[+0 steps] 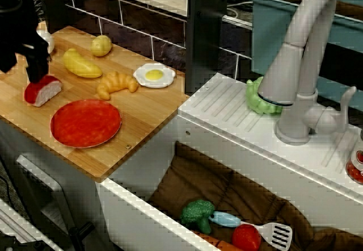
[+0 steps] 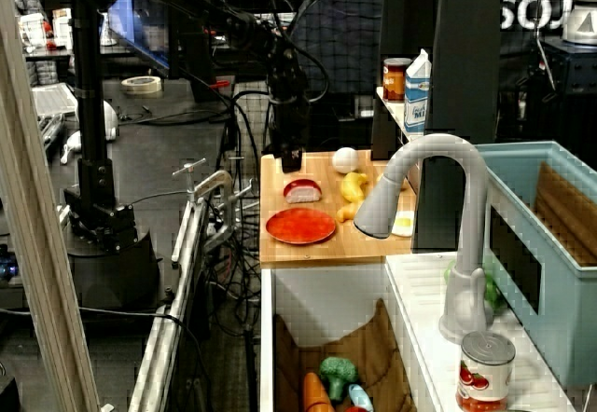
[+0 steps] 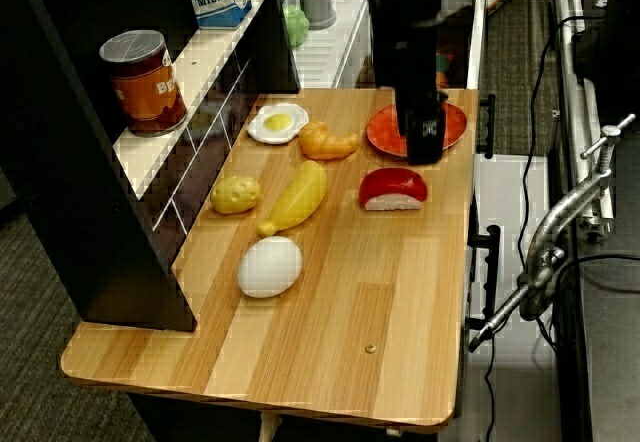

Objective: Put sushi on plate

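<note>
I see the sushi (image 3: 393,189) lying on the wooden desk (image 3: 380,292) just beside the plate (image 1: 86,122). My claw (image 3: 424,147) hangs over it, not touching; I cannot tell its grip.

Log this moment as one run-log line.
gripper: above sushi, jaws state unclear | sushi: on counter, not grasped | plate: empty, beside sushi | step: pre-grasp

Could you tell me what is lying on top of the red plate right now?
Nothing: the plate is bare in the front view. The sushi sits beside it on the counter. In the rear view the gripper hides part of the plate.
</note>
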`<move>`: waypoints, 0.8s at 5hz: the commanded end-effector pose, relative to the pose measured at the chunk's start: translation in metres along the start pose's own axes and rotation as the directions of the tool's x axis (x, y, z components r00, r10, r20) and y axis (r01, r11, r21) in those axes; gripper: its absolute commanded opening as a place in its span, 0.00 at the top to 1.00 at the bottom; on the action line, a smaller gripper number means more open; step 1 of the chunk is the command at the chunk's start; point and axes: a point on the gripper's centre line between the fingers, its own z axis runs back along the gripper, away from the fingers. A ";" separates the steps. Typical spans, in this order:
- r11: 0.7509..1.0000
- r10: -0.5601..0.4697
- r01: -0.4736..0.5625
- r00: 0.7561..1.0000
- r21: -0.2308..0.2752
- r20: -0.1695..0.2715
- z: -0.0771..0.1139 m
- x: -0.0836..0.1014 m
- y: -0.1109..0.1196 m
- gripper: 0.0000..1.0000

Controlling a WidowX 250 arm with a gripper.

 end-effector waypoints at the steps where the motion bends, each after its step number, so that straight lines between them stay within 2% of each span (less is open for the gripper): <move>1: 0.999 0.017 -0.018 0.999 0.031 0.033 -0.026 0.019 0.021 0.00; 2: 0.999 0.039 -0.039 0.999 0.035 0.011 -0.044 0.031 0.030 0.00; 3: 0.998 0.060 -0.059 0.998 0.030 -0.021 -0.045 0.041 0.036 0.00; 4: 0.997 0.075 -0.072 0.995 0.040 -0.067 -0.048 0.048 0.035 1.00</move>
